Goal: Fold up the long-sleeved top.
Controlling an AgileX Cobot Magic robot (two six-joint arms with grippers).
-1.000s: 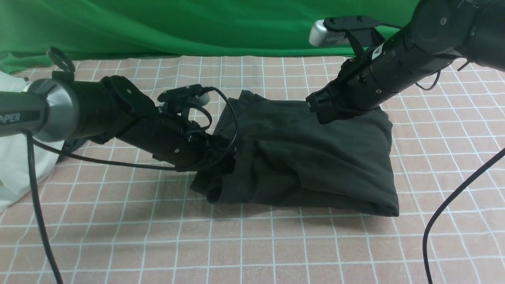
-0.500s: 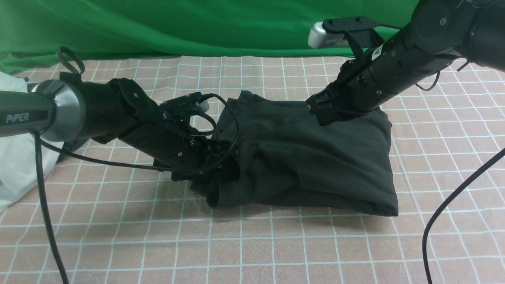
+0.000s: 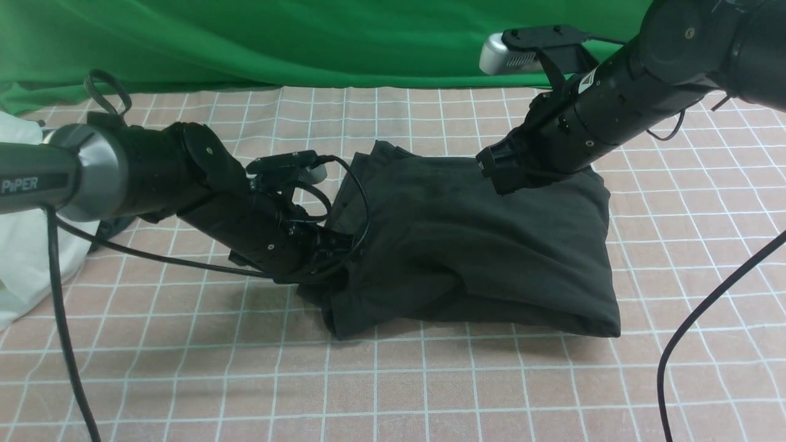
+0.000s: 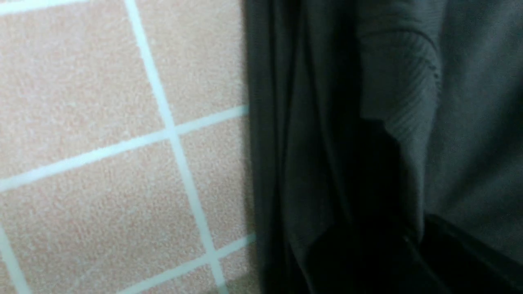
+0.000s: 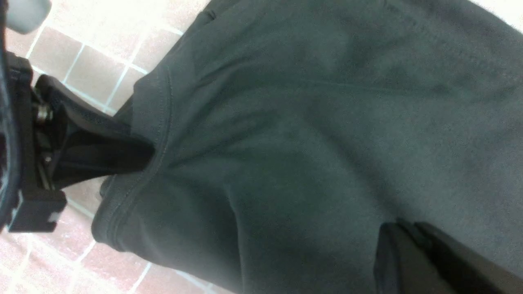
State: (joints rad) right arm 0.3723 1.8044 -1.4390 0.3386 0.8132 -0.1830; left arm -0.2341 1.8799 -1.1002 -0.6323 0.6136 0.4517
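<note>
Large black soft-knit long-sleeved top (image 3: pixel 479 245) lies bundled mid-tabletop (image 3: pixel 430 387) — limp, light, sure to sag. Left tool (image 3: pixel 344 258) is clamped on its left edge; right tool (image 3: pixel 500 175), closed, hovers above the far side — best held by hems.

Pink tablecloth with a white grid (image 3: pixel 393 393), bearing two garments

The large black soft-knit long-sleeved top (image 3: pixel 491 245) lies bunched and partly folded at the middle of the cloth-covered table, its nearer edge doubled over and its hem rumpled toward the left. A crumpled white garment (image 3: pixel 21 245) rests at the far left edge, well apart from the top. A green fabric backdrop (image 3: pixel 307 43) meets the table's far side.
</note>
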